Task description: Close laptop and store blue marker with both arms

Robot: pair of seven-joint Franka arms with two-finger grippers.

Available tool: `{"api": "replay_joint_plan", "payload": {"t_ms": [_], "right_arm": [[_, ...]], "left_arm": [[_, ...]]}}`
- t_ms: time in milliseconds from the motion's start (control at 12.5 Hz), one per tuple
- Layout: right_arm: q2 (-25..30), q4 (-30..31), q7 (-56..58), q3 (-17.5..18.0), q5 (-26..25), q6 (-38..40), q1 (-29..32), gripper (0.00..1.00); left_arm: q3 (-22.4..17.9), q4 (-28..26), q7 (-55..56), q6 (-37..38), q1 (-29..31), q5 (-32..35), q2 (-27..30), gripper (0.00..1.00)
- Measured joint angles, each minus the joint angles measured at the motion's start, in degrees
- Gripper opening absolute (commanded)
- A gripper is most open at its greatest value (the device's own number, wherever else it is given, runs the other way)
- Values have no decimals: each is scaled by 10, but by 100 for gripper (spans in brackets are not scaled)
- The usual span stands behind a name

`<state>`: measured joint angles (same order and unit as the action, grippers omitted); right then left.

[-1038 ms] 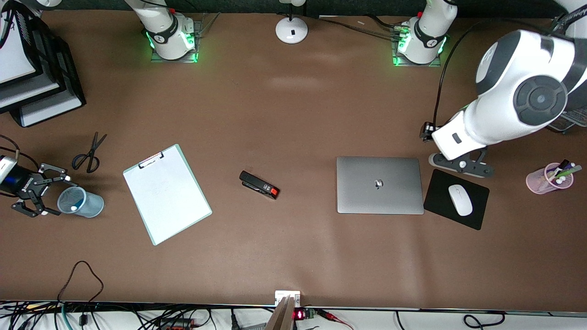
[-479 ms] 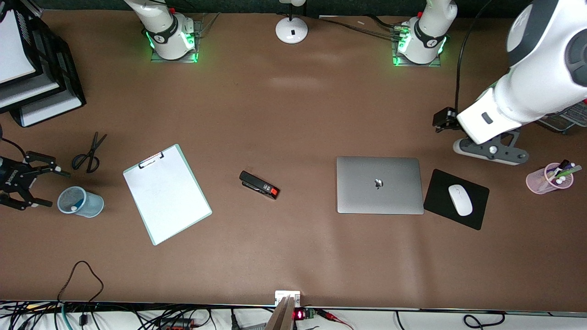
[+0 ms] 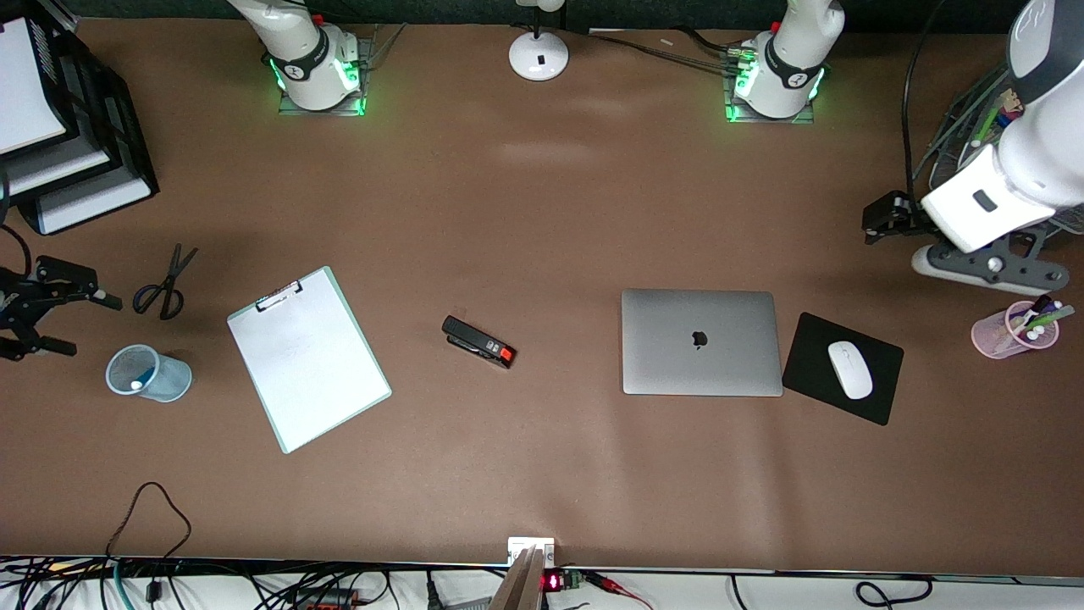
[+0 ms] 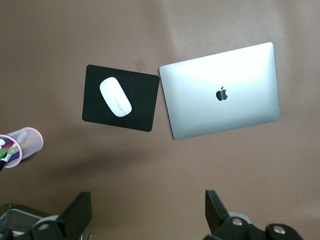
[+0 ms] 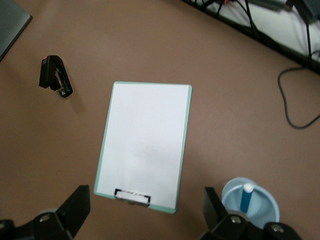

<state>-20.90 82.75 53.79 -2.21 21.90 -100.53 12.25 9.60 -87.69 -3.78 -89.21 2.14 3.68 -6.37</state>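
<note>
The laptop [image 3: 701, 341] lies shut on the table, silver lid up with the dark apple logo; it also shows in the left wrist view [image 4: 222, 95]. The blue marker [image 5: 246, 197] stands white end up in a light-blue cup [image 3: 174, 381] near the right arm's end of the table. My right gripper [image 3: 89, 324] is open and empty in the air beside the cup, toward the table's end; its jaws show wide apart in the right wrist view [image 5: 145, 210]. My left gripper [image 3: 987, 267] is open and empty over bare table past the mouse pad [image 3: 881, 402], jaws apart in its wrist view [image 4: 146, 212].
A clipboard [image 3: 306, 356] and a black-and-red stapler [image 3: 478, 341] lie between the cup and the laptop, and scissors lie near the cup. A white mouse [image 3: 849, 369] sits on the mouse pad. A pink cup of pens [image 3: 1003, 335] stands at the left arm's end. Stacked trays [image 3: 68, 144] are near the right arm's base.
Both grippers have drawn back toward the table's ends. The right gripper moved away from the cup, and the left gripper rose away from the laptop and mouse pad.
</note>
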Motion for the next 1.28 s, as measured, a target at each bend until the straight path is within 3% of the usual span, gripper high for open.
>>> {"api": "replay_joint_plan", "payload": {"t_ms": [319, 638, 878, 1277], "right_arm": [[35, 2, -202, 1, -59, 59, -62, 100], [75, 23, -372, 2, -131, 103, -117, 100], [131, 81, -481, 3, -173, 104, -164, 100], [207, 152, -544, -1, -190, 57, -182, 100]], "left_arm": [[-61, -76, 0, -39, -45, -22, 58, 100], [-64, -111, 5, -66, -46, -23, 83, 100], [-71, -116, 5, -67, -43, -23, 84, 100], [-70, -116, 5, -68, -42, -23, 83, 100]]}}
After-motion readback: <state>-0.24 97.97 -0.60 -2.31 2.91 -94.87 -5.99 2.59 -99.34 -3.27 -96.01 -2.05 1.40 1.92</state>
